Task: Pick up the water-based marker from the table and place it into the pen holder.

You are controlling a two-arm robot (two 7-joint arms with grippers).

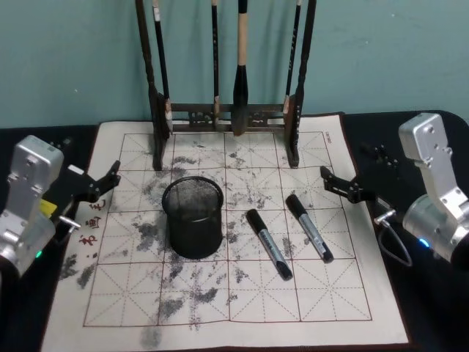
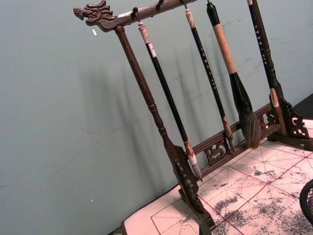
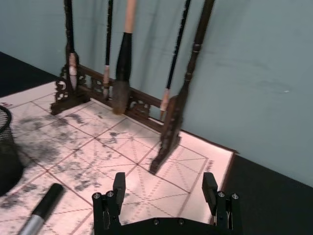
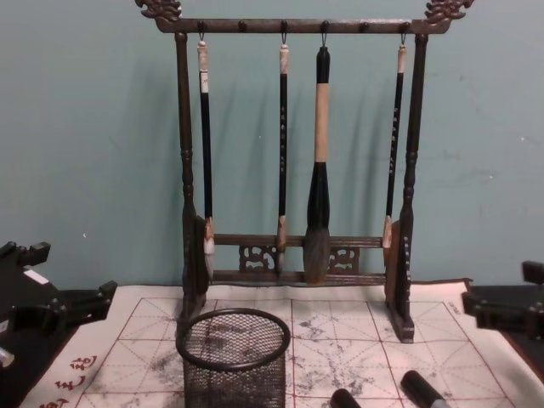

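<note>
Two black markers with grey barrels lie on the white felt mat (image 1: 322, 308) of the table, one (image 1: 269, 244) just right of the pen holder and one (image 1: 309, 227) further right. The pen holder (image 1: 193, 217) is a black mesh cup standing upright left of centre; nothing shows inside it. My right gripper (image 1: 344, 185) hovers open over the mat's right edge, behind and right of the markers. In the right wrist view its fingers (image 3: 119, 196) stand wide apart, with one marker (image 3: 44, 208) lying apart from them. My left gripper (image 1: 110, 180) hangs open over the mat's left edge.
A tall dark wooden rack (image 1: 227, 117) with several hanging brushes stands at the back of the mat, close behind the pen holder. A teal wall rises behind it. Black tabletop (image 1: 432, 323) lies either side of the mat.
</note>
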